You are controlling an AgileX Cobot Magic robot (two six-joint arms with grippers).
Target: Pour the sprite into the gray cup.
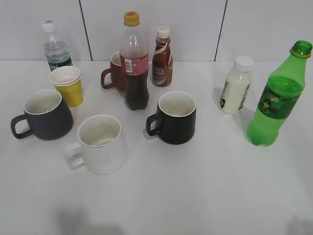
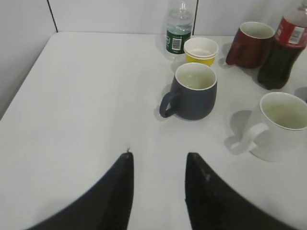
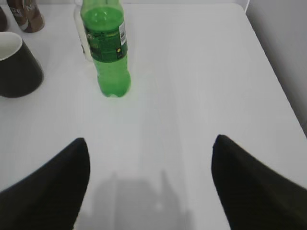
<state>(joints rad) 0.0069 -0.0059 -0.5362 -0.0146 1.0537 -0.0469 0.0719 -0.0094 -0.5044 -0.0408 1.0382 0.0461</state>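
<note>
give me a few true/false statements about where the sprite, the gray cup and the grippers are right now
1. The sprite stands upright with its cap on. True.
2. The gray cup lies tipped on its side. False: it stands upright, handle toward the left in the exterior view.
3. The right gripper is closed around the sprite. False: its jaws are wide apart and the bottle stands clear ahead of it.
4. The left gripper is open and holds nothing. True.
5. The sprite stands right beside the gray cup. False: they are at opposite ends of the table, with the white mug and black mug between.
</note>
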